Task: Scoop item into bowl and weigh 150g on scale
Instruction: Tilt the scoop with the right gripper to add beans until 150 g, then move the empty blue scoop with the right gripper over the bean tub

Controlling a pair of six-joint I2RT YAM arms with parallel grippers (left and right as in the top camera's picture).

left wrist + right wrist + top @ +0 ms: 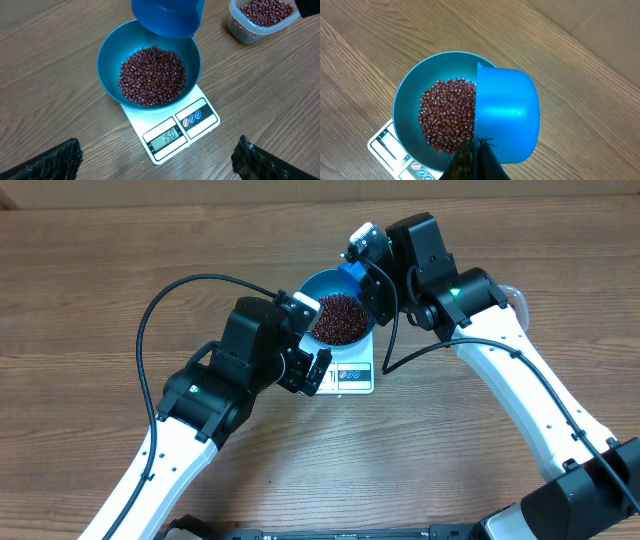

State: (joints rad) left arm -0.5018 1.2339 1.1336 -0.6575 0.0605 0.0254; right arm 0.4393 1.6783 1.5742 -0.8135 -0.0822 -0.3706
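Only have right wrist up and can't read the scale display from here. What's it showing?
Observer: In the left wrist view the display on the scale reads 150, with the bowl of beans sitting on it.
Operator: Good. I see the right gripper holding the scoop over the bowl. Where's left?
Observer: Overhead shows the left gripper open and empty, by the scale's front-left side next to the bowl.
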